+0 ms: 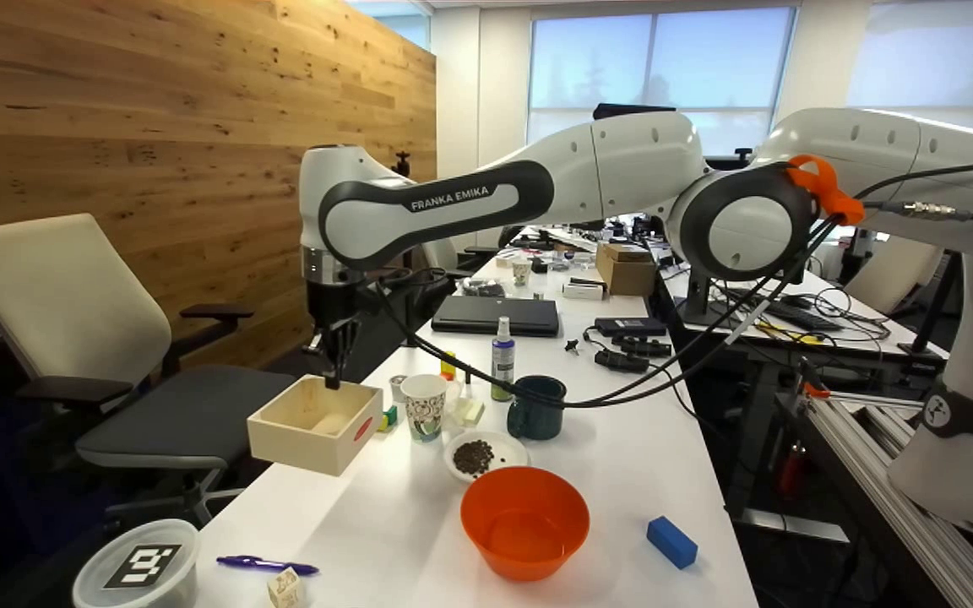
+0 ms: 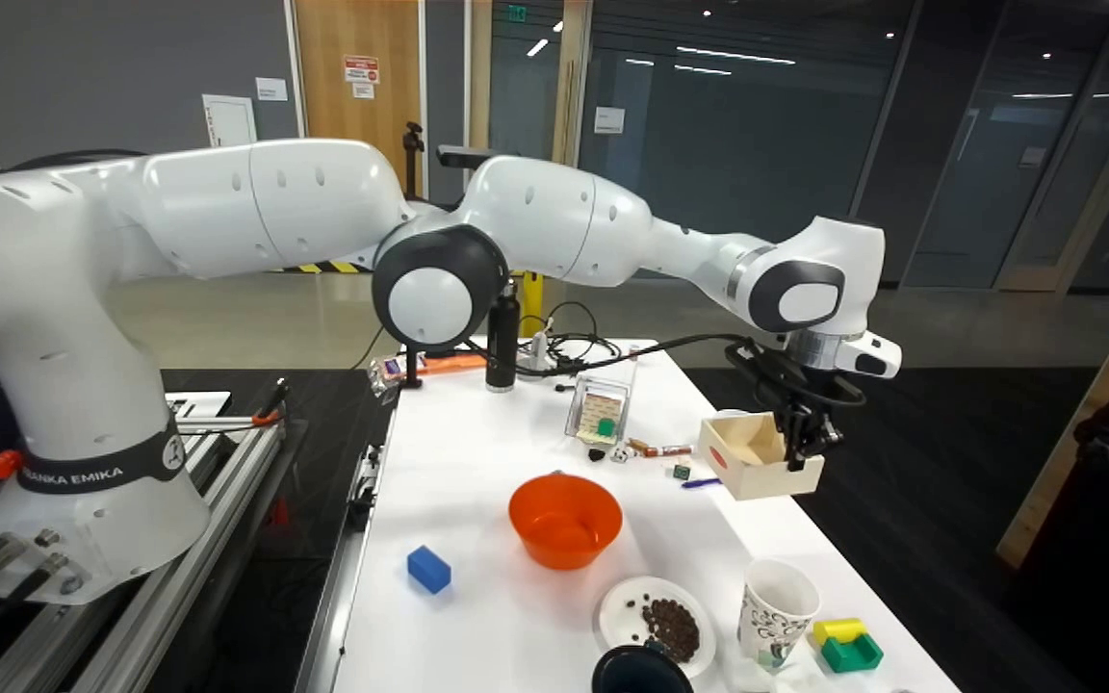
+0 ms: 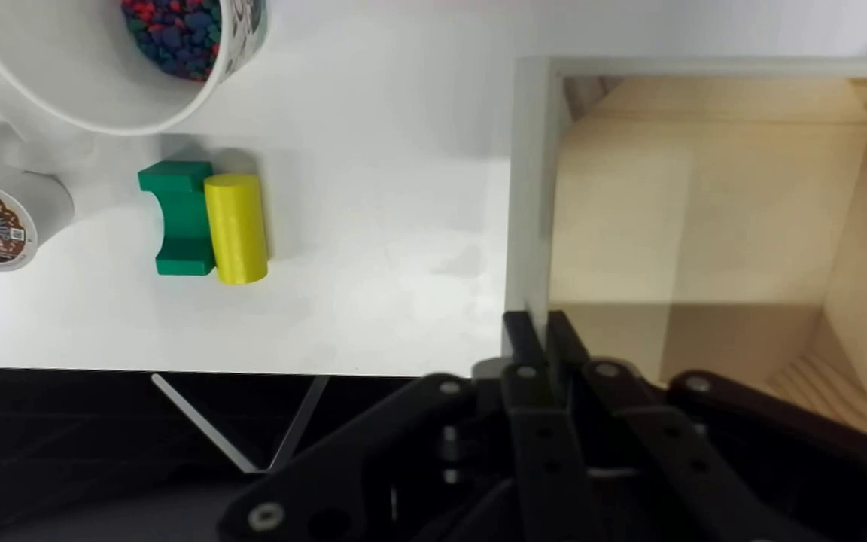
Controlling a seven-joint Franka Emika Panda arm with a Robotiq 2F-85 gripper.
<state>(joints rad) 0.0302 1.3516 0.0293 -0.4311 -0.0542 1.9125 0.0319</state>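
Observation:
A pale wooden box with an open top (image 1: 296, 439) hangs above the table's long edge, its shadow on the white surface below. My gripper (image 1: 333, 380) is shut on one of its walls; in the wrist view the gripper (image 3: 536, 315) has a finger on either side of the wall's rim (image 3: 531, 188). Inside, the box (image 2: 776, 481) looks bare in the parts that show. Closest to it on the table in the wrist view are a green block (image 3: 184, 226), a yellow cylinder (image 3: 236, 229) and a patterned paper cup (image 3: 241, 38) with coloured pebbles.
An orange bowl (image 1: 524, 523), a plate of brown beans (image 1: 508, 452), a dark mug (image 1: 537, 414) and a blue block (image 1: 671, 542) stand on the table. A lidded tub (image 1: 136, 561) and purple pen (image 1: 267, 564) lie at its near end. An office chair (image 1: 191, 414) is beside it.

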